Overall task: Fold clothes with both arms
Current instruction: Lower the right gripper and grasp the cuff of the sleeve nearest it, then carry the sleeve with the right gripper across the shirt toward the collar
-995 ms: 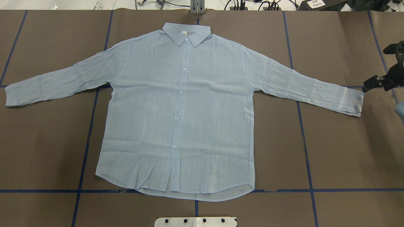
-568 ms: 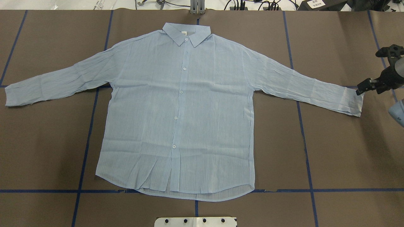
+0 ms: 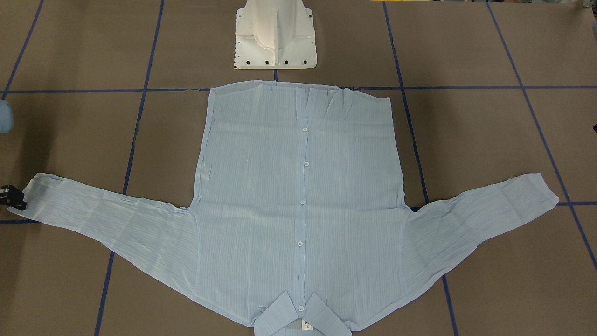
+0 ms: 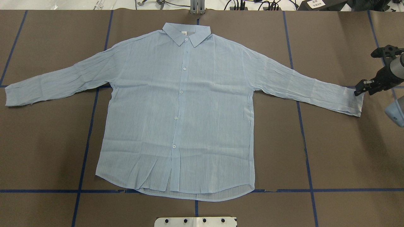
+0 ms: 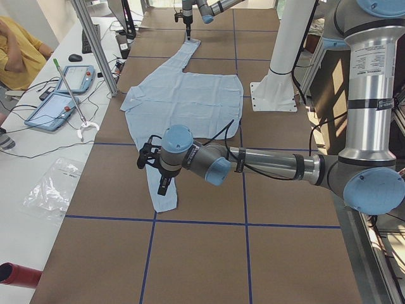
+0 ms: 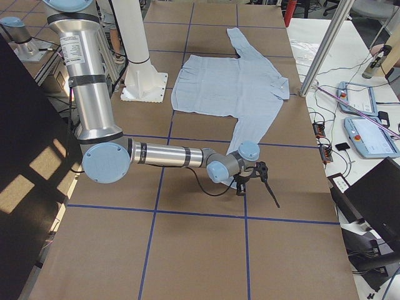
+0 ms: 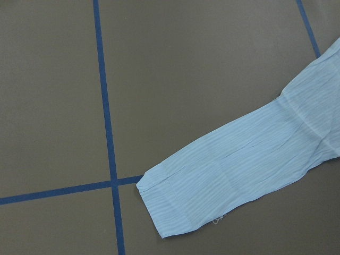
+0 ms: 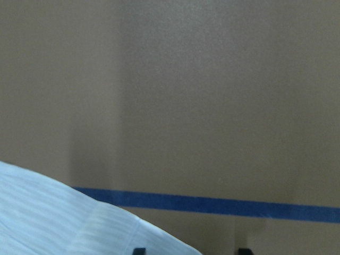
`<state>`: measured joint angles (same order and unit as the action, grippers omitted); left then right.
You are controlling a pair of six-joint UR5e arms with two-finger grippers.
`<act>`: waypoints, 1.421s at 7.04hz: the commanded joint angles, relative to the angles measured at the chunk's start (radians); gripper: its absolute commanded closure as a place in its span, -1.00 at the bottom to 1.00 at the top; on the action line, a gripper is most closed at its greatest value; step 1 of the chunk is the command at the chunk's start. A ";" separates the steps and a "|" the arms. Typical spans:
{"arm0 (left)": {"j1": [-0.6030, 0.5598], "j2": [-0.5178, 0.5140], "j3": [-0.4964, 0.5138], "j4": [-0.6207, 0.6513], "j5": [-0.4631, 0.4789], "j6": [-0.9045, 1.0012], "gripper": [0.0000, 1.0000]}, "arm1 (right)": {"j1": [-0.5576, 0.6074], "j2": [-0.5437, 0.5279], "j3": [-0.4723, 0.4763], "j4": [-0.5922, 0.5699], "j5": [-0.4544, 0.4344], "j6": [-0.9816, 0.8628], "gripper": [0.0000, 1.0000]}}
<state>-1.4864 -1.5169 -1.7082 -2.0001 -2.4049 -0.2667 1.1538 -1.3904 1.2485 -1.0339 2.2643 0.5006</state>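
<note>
The shirt (image 4: 180,110) lies flat on the surface (image 4: 331,151), front up and sleeves spread. It looks thin and limp and will likely sag and slide, so the cuffs seem the best places to pinch. The right end effector (image 4: 359,90), fingers apart, sits low at one cuff (image 4: 352,104) on an outstretched arm. The left end effector (image 5: 159,180) hangs above the other cuff (image 7: 170,210); I cannot tell whether it is open.

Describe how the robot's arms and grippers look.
The left arm and right arm are silver-grey tubes with light blue joint caps, white printed labels and loose black cables. The left gripper and right gripper are black.
</note>
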 commanded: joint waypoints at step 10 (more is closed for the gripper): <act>0.000 0.006 -0.001 -0.011 -0.025 -0.011 -1.00 | -0.277 0.368 0.203 -0.008 -0.063 0.832 1.00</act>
<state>-1.4865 -1.5098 -1.7109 -2.0123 -2.4295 -0.2683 0.9788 -1.1446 1.4586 -1.0341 2.3247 1.1444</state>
